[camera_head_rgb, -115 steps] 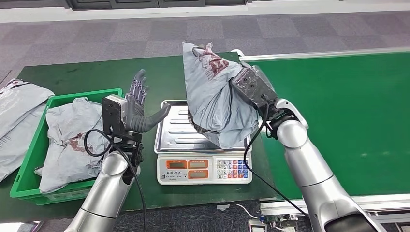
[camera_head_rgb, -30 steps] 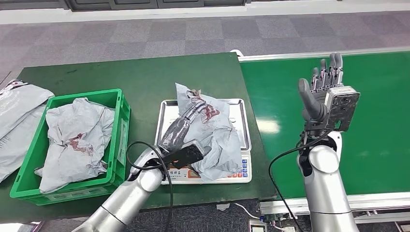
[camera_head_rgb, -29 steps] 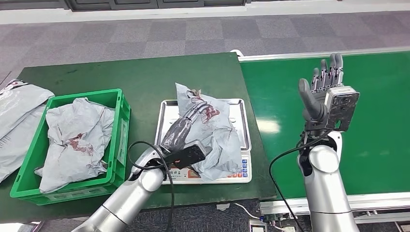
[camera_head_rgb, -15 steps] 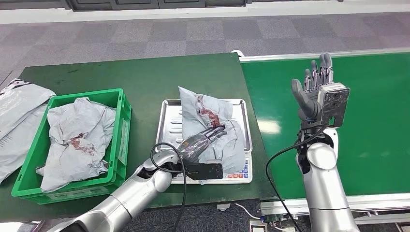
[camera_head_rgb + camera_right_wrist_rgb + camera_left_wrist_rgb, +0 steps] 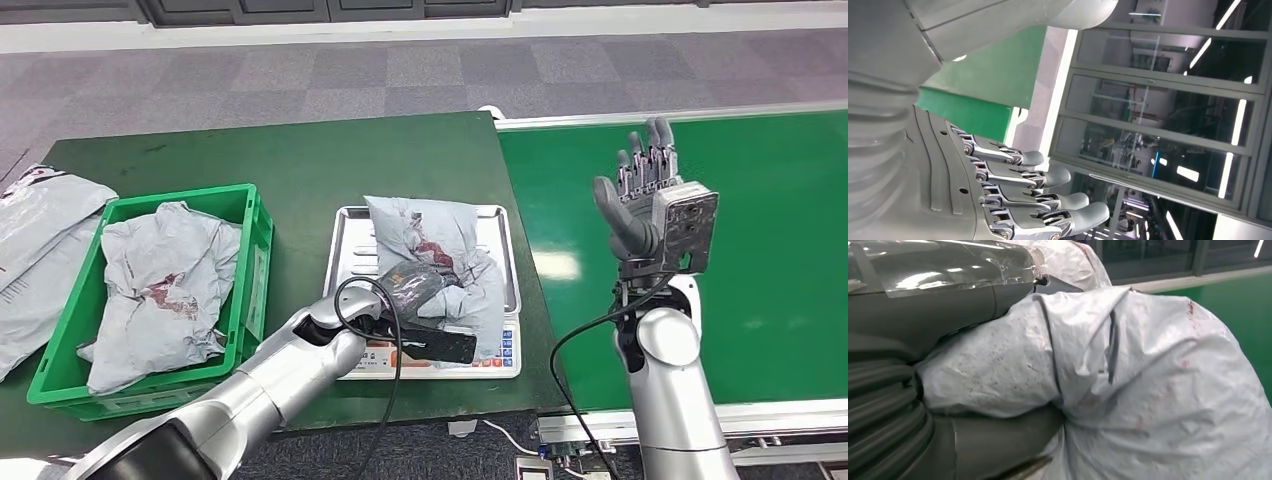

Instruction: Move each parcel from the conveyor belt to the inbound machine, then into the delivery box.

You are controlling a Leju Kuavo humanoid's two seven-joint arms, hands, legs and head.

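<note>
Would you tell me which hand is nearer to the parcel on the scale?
The left hand grips the parcel on the scale; the right hand is raised, open, above the conveyor belt.

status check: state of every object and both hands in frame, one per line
left hand: gripping the parcel on the scale
right hand: open, raised over the conveyor belt, holding nothing
parcel on scale: crumpled, lying on the scale tray
scale: displays hidden by the left arm
green crate: holds a grey parcel
parcel in crate: crumpled, at rest
conveyor belt: no parcel on the visible stretch
</note>
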